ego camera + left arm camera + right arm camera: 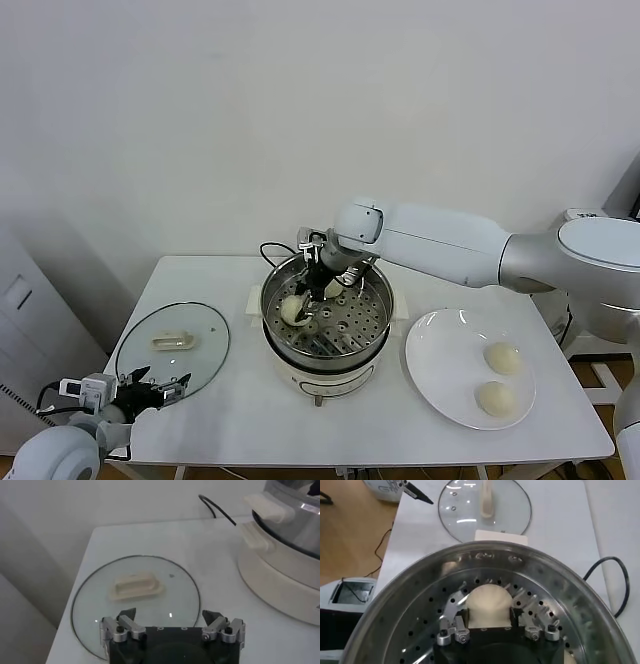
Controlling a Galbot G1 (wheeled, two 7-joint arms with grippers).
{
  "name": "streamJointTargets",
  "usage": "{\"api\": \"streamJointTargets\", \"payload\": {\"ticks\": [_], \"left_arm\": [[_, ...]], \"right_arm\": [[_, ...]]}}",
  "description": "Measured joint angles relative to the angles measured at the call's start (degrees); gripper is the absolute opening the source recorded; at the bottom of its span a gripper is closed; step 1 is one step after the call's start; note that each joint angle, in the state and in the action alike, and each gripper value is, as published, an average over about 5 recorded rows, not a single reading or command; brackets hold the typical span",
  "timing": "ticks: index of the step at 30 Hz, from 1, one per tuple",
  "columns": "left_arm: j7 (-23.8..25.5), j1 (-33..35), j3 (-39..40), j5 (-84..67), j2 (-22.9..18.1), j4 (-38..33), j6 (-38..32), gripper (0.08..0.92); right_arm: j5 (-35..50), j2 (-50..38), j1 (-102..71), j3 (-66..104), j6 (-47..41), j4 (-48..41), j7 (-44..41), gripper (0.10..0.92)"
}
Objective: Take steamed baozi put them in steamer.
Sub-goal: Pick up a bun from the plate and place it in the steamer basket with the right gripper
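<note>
Inside the steamer (325, 325), your right gripper (308, 306) was down over the perforated tray, with a bun (293, 309) sitting between its fingers on the tray's left side. In the right wrist view that bun (489, 602) filled the gap between the 2 fingers, and I could not tell whether the pads pressed it or had just let go. A 2nd pale bun (333, 289) seemed to lie farther back in the pot, partly hidden by the wrist, so I would not swear to it.

On the plate (440, 345) at the right, 2 buns waited: 1 toward the far side (502, 357) and 1 nearer (495, 398), close together but apart. By my reckoning you were about halfway: 1 bun was certainly in the pot, maybe 2, and 2 were left to carry over.

The buns looked smooth, round, cream-white and unmarked, with no dents that I could see. They would probably squash under a hard grip.

Your left gripper (160, 390) was parked at the near left corner of the table (240, 420), fingers spread wide and holding nothing, just above the near edge of the glass lid (172, 345), which lay flat to the left of the steamer.
</note>
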Motion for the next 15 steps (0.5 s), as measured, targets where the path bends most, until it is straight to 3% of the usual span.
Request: {"api": "streamJointTargets", "payload": {"ticks": [5, 15], "left_arm": [[0.02, 0.10, -0.11, -0.02, 0.00, 0.00, -0.05, 0.823], [0.03, 0.14, -0.26, -0.04, 0.07, -0.23, -0.08, 0.823]], "right_arm": [[-0.43, -2.03, 2.15, -0.22, 0.45, 0.96, -1.98, 0.812], [-5.60, -13.80, 12.32, -4.05, 5.29, 5.74, -12.44, 0.823]]}}
